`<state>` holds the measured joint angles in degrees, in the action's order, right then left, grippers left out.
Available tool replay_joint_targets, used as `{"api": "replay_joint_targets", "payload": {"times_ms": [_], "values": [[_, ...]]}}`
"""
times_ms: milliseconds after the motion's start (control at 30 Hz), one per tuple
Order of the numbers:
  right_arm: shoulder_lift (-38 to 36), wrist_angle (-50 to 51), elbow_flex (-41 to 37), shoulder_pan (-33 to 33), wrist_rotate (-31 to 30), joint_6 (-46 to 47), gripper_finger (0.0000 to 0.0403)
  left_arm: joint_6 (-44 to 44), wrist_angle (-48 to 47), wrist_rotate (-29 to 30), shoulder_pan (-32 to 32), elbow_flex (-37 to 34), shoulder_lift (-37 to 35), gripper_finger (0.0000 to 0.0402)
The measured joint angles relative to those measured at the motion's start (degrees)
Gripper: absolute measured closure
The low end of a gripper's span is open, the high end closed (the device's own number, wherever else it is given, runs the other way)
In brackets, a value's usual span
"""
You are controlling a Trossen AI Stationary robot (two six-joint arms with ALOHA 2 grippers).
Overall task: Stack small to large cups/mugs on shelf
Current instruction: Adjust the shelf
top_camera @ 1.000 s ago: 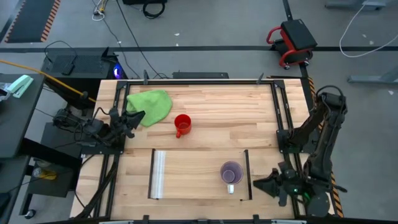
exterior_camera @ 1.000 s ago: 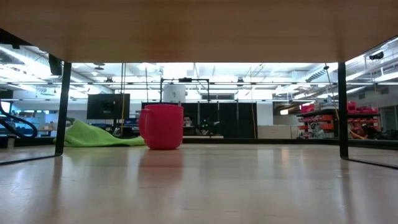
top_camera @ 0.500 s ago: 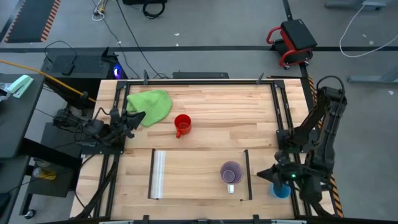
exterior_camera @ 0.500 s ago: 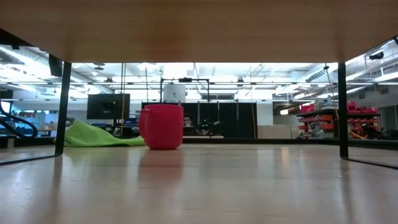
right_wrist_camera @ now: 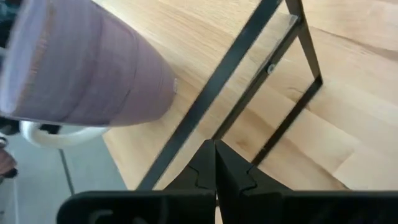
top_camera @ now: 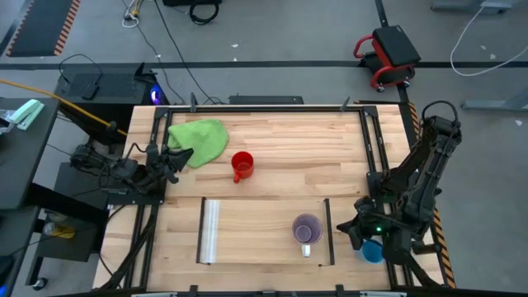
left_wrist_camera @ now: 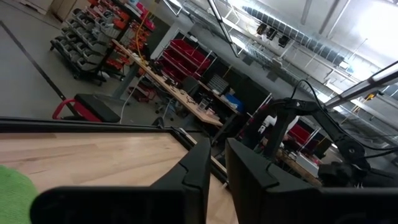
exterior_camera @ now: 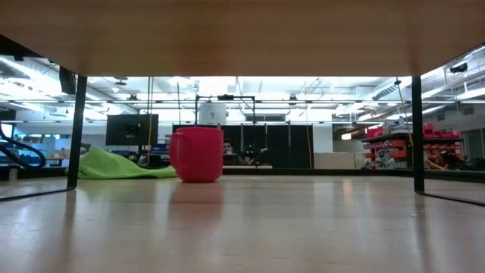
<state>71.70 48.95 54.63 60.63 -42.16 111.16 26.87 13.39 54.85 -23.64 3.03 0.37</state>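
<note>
Pale wood shelf (top_camera: pixel 256 231), soft green cloth (top_camera: pixel 200 140), matt lilac mug (top_camera: pixel 307 228)

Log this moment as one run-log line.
left gripper: slightly open, parked by green cloth | right gripper: shut, beside shelf | lilac mug: on shelf | red mug: off shelf

green cloth (top_camera: pixel 200 140): I see it crumpled at table's far left corner
red cart (top_camera: pixel 388 54): on floor beyond table
cables (top_camera: pixel 165 37): trailing across floor

We see a red mug (top_camera: pixel 241 165) beside green cloth (top_camera: pixel 199 141); lilac mug (top_camera: pixel 307 228) on shelf (top_camera: pixel 264 231); light-blue cup (top_camera: pixel 373 251) under right gripper (top_camera: pixel 355 232).
</note>
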Motion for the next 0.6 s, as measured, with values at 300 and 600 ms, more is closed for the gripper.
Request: {"api": "replay_joint_targets", "payload": {"times_ms": [300,600], "values": [[0.0,-2.8,0.0,-3.6,3.2,-6.6,0.04,0.0,-0.1,0.1,0.0,0.0,0.0,0.0347],[0.1,-5.0,0.0,-6.4,5.2,-12.1,0.04,0.9,-1.3,0.1,0.0,0.0,0.0,0.0351]]}}
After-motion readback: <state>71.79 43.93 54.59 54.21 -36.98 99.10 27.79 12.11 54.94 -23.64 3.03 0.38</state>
